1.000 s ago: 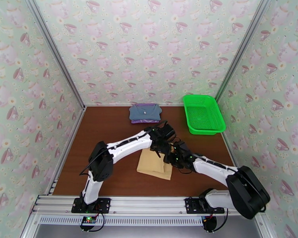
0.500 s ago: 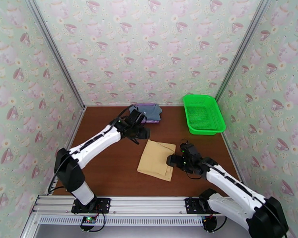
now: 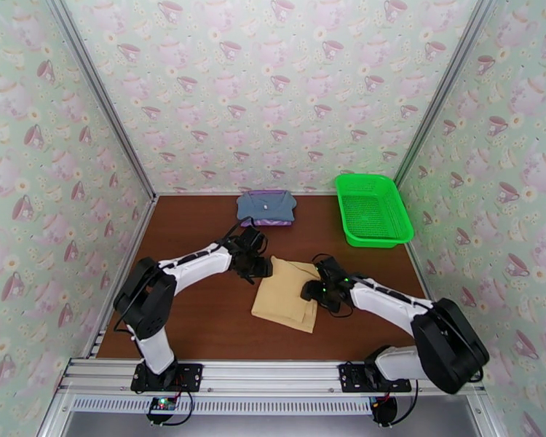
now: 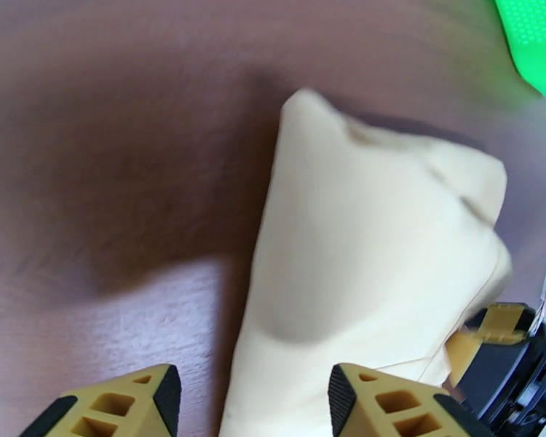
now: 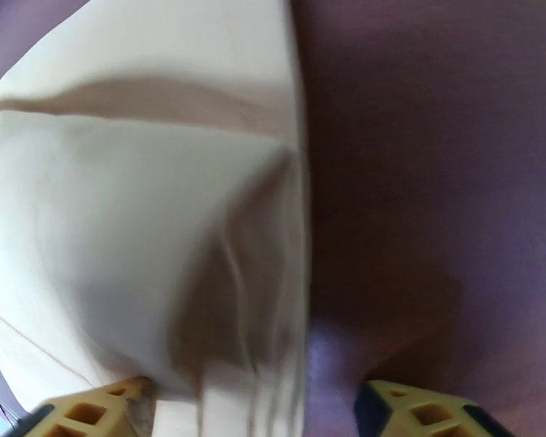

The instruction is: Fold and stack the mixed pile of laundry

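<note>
Tabletop of brown wood, with a green mesh basket at its far right corner. At far centre we see the slate blue-grey garment folded on top of the lilac purple garment, whose edge shows along the near side. The tan-yellow garment lies alone mid-table, well apart from that stack, folded to a rough rectangle with loose layers along its right side.

The left gripper sits low at the garment's far left corner. In the left wrist view its fingers stand apart, with the cloth's edge and bare wood in the gap and nothing pinched. The right gripper sits at the right edge. In the right wrist view its fingers are likewise spread, straddling the layered hem, and hold nothing.

We judge the step in hand to be taking hold of the tan piece, either for a last fold or to carry it to the stack. To do it well:

- Each finger pair should come down far enough over its edge to take every layer, not the top ply alone.
- Both should close together.
- The lift should be level, with the span kept lightly taut so that the fold does not open.
- The far left corner, which peaks up slightly, is the easier entry.
</note>
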Robot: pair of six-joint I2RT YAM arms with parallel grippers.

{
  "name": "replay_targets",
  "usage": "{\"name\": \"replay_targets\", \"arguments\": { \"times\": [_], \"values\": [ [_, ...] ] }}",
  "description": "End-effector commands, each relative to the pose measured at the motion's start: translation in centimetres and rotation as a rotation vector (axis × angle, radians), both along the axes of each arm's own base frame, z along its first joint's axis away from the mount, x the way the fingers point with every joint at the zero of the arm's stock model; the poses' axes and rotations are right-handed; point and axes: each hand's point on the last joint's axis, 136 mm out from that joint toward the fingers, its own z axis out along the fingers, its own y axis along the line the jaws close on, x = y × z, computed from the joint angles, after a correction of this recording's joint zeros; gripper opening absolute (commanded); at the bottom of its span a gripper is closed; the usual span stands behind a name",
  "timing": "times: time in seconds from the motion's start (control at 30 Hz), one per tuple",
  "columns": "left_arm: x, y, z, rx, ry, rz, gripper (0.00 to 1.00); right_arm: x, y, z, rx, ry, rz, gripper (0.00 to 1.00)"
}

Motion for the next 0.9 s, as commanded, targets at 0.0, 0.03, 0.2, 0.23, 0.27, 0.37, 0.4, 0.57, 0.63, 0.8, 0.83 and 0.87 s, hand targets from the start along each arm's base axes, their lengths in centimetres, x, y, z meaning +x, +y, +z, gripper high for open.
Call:
{"name": "replay_targets", "arguments": {
  "times": [0.0, 0.03, 0.2, 0.23, 0.27, 0.37, 0.4, 0.57, 0.63, 0.8, 0.83, 0.87],
  "values": [
    [-0.7, 0.6, 2.6, -0.052, -0.051, 0.025, 0.59, 2.2, 3.6, -1.5, 0.094, -0.041, 0.079, 0.51],
    [-1.1, 1.4, 3.0, -0.048, -0.057, 0.035, 0.59, 2.5, 3.7, -1.8, 0.073, -0.037, 0.101, 0.46],
    [-3.3, 4.5, 5.5, -0.023, -0.100, 0.069, 0.60, 5.2, 4.9, -1.8, -0.019, -0.058, 0.356, 0.42],
    [-3.7, 5.0, 6.1, -0.021, -0.109, 0.076, 0.60, 5.9, 5.2, -1.7, -0.039, -0.057, 0.427, 0.42],
    [-4.0, 5.5, 6.9, -0.022, -0.124, 0.084, 0.60, 6.8, 5.7, -1.6, -0.061, -0.063, 0.514, 0.42],
    [-4.9, 6.7, 8.6, -0.019, -0.152, 0.105, 0.61, 9.7, 7.4, -1.1, -0.112, -0.082, 0.750, 0.43],
    [-5.2, 7.1, 9.0, -0.015, -0.159, 0.114, 0.61, 10.9, 8.2, -0.9, -0.118, -0.097, 0.808, 0.40],
    [-5.8, 9.3, 9.7, 0.045, -0.178, 0.163, 0.62, 14.8, 13.5, 1.3, 0.007, -0.214, 1.025, 0.35],
    [-5.4, 9.4, 9.9, 0.070, -0.186, 0.162, 0.62, 16.5, 15.1, 2.2, 0.037, -0.263, 1.051, 0.36],
    [-2.2, 9.4, 9.0, 0.174, -0.188, 0.132, 0.65, 19.1, 15.8, 5.0, 0.003, -0.307, 0.995, 0.56],
    [-1.4, 9.6, 8.8, 0.193, -0.188, 0.129, 0.66, 19.4, 15.4, 5.8, -0.021, -0.317, 0.967, 0.59],
    [-0.2, 9.7, 8.7, 0.209, -0.193, 0.124, 0.68, 19.4, 14.9, 6.9, -0.041, -0.328, 0.931, 0.62]
  ]
}}
